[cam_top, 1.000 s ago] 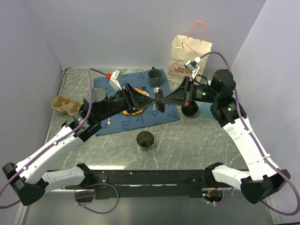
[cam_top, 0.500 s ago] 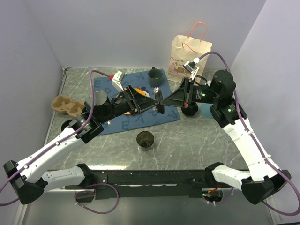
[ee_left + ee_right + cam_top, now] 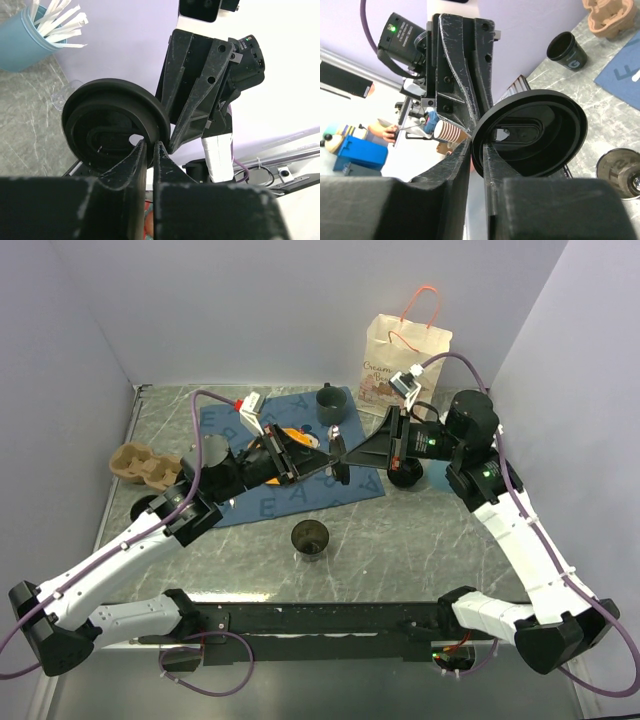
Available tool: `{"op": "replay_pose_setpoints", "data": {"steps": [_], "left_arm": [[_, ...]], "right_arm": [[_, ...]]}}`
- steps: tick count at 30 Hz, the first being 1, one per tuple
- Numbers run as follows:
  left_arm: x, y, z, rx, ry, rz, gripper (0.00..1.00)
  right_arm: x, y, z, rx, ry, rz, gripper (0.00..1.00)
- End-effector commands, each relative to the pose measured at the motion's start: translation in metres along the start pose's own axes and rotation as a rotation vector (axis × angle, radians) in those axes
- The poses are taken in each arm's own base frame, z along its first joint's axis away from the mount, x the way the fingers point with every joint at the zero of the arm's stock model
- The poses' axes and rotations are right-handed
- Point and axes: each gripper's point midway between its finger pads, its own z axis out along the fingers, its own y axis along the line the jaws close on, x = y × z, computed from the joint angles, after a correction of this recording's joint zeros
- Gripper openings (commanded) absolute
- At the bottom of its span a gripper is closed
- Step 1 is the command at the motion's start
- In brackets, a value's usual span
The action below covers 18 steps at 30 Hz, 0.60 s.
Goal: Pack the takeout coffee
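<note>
Lid-sharing grip: the black cup lid [image 3: 111, 125] hangs above the blue mat [image 3: 300, 498], left gripper [image 3: 149, 148] pinched narrowly on one rim, right gripper [image 3: 477, 150] clamped narrowly on the same side of the rim.

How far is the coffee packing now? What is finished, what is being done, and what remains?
Done: nothing looks packed. The paper bag stands at the back, and the cardboard carrier holds no cup.
In hand: the left hand and the right hand both grip one black lid in the air above the blue mat.
Left: the black cup has no lid and is not in the carrier or bag.
</note>
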Motion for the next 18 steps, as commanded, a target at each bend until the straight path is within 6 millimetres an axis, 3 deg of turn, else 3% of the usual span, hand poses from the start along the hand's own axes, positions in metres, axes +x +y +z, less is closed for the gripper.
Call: {"op": "replay_pose_setpoints", "data": {"steps": [1,5,8,9,10,12,13,16,17,18], "left_arm": [[-0.007,-0.017,-0.003,0.056,-0.038,0.012,0.02],[-0.011,-0.008,-0.012,-0.013,-0.061,0.034,0.01],[-0.011,0.013,-0.023,-0.147,-0.061,0.057,0.01],[-0.014,0.014,-0.027,-0.174,-0.071,0.076,0.01],[-0.007,0.033,-0.035,-0.269,-0.045,0.068,0.01],[-0.011,0.039,-0.044,-0.334,-0.052,0.100,0.01],[-0.003,0.057,-0.054,-0.431,-0.021,0.091,0.01],[0.005,0.075,-0.064,-0.569,0.007,0.101,0.01],[0.023,0.094,-0.070,-0.666,0.076,0.101,0.01],[0.024,0.094,-0.070,-0.697,0.078,0.104,0.01]], "right_arm": [[0.004,0.006,-0.001,-0.012,0.004,-0.033,0.29],[0.007,0.002,-0.005,0.052,0.010,-0.014,0.49],[0.002,-0.004,-0.012,0.146,-0.025,-0.057,0.98],[0.008,-0.011,-0.016,0.193,-0.014,-0.053,1.00],[0.008,-0.011,-0.019,0.220,-0.024,-0.063,1.00],[0.012,-0.024,-0.027,0.310,-0.036,-0.050,1.00],[0.013,-0.027,-0.030,0.338,-0.037,-0.046,1.00],[0.020,-0.044,-0.038,0.435,-0.040,-0.028,1.00],[0.021,-0.049,-0.041,0.464,-0.041,-0.023,1.00],[0.020,-0.059,-0.047,0.525,-0.054,-0.029,1.00]]}}
